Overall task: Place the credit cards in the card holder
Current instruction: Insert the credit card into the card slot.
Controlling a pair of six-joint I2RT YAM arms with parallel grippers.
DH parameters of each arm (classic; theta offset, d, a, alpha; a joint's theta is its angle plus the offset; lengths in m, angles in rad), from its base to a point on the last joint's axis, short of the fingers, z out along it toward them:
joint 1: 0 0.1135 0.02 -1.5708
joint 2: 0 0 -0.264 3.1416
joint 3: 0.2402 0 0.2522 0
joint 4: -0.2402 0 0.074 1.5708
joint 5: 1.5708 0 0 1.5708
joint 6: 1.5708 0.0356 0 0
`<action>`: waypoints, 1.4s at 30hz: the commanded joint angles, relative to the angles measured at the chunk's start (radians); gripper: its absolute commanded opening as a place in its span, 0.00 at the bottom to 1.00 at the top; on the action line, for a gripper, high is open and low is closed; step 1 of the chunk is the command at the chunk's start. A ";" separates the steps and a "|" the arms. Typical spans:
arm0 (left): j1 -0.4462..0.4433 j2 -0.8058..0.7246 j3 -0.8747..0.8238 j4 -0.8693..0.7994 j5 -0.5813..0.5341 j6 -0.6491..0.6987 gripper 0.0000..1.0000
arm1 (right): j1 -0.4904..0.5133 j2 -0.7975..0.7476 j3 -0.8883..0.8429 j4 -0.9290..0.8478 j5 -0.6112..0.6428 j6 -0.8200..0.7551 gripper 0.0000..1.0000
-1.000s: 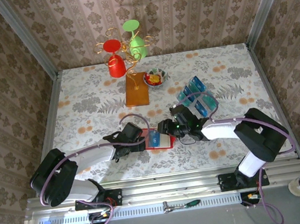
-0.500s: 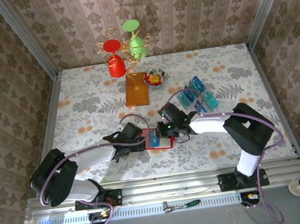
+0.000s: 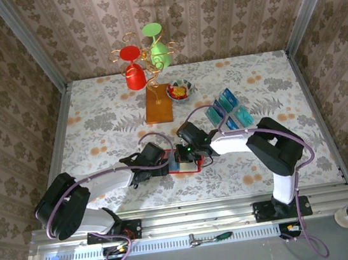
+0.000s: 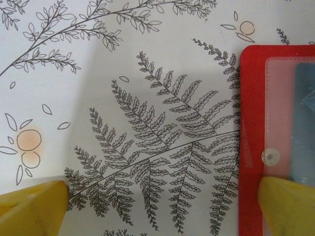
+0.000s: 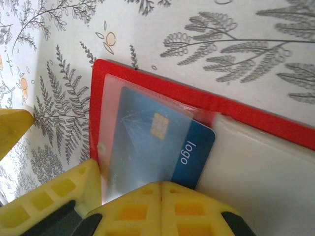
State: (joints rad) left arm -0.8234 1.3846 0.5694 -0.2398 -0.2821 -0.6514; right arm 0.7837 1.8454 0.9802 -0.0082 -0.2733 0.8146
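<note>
The red card holder (image 3: 191, 166) lies open on the tablecloth in front of the arms. A teal-blue credit card (image 5: 162, 147) sits mostly inside its clear pocket (image 5: 114, 98), its "logo" end sticking out. My right gripper (image 5: 161, 186) is shut, fingertips together against the card's near edge, and stands over the holder (image 3: 188, 148). My left gripper (image 4: 162, 209) is open: one finger (image 4: 288, 206) rests on the holder's red edge (image 4: 248, 137), the other (image 4: 29, 209) on the cloth. Several more credit cards (image 3: 228, 112) stand in a clear rack at the right.
An orange stand base (image 3: 158, 104) with a wire tree carries a red cup (image 3: 133, 71) and a green cup (image 3: 157, 47) at the back. A small bowl of sweets (image 3: 180, 90) sits beside it. Patterned walls enclose the table.
My right gripper has moved a little left and down over the holder, pushing the card further into the pocket. The left arm has stayed put.
</note>
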 commanded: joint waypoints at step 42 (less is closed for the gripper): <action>0.011 -0.015 -0.039 0.019 -0.006 -0.013 1.00 | 0.019 0.057 0.118 -0.230 0.079 -0.107 0.00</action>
State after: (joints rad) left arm -0.8223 1.3773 0.5549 -0.2199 -0.2821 -0.6518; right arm 0.7967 1.8683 1.0801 -0.1955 -0.2108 0.7277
